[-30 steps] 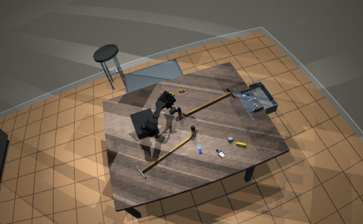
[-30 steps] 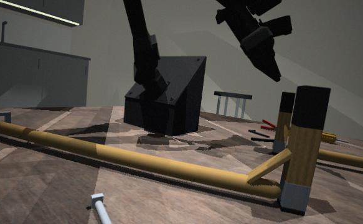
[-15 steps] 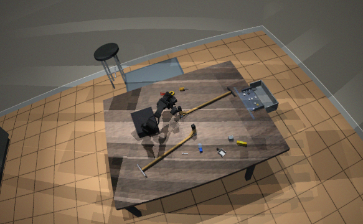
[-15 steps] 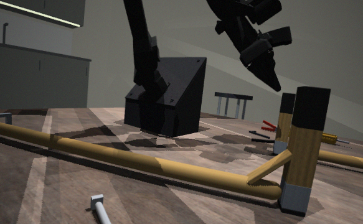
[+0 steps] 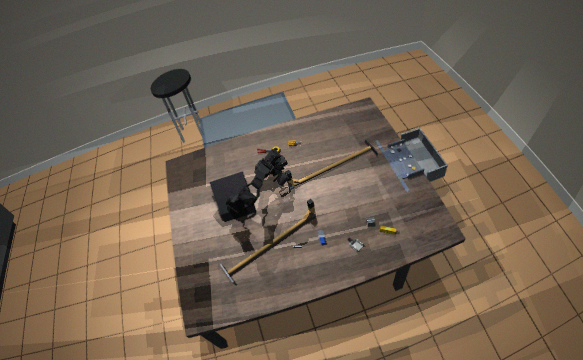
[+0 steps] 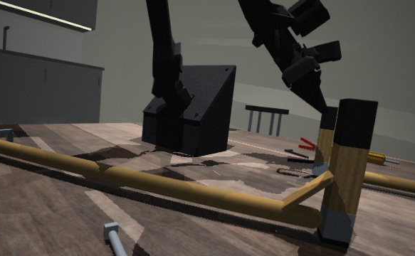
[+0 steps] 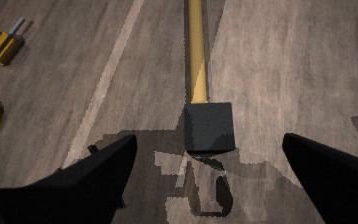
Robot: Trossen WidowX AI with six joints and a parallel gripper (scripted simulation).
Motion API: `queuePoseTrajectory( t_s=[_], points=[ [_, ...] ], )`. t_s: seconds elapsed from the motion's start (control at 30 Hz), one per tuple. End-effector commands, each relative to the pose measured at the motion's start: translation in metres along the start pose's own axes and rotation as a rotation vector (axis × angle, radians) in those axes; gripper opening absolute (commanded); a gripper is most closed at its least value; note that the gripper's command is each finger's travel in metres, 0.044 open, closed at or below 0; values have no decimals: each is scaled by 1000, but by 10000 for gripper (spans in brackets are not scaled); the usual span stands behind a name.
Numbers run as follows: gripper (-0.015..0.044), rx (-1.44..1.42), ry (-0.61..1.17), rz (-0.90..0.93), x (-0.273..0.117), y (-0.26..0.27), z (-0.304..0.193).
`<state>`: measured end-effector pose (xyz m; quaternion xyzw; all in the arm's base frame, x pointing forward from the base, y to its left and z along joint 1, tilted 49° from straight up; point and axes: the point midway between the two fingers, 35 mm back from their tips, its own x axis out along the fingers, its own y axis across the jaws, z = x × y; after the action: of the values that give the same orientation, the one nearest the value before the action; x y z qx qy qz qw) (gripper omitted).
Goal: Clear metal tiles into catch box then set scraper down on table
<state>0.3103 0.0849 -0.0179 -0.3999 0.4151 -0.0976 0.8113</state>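
Grey walls behind, tan tiled floor below; 1 round black stool (image 5: 171, 83) beyond the bench (image 5: 341, 260) (image 6: 50, 213); lit strip (image 6: 50, 17) over grey cabinets (image 6: 36, 85) at left.
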Motion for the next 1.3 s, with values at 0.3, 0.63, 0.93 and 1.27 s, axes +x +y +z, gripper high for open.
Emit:
queuePoseTrajectory(
  t_s=[0.3, 0.63, 0.93, 1.27],
  points=[
    [440, -13, 8, 4, 24, 2, -3],
    [440, -13, 5, 1, 40, 1, -4],
    [440, -14, 3, -4, 52, -1, -6],
    [204, -2, -2, -10, 48, -3, -3]
  ],
)
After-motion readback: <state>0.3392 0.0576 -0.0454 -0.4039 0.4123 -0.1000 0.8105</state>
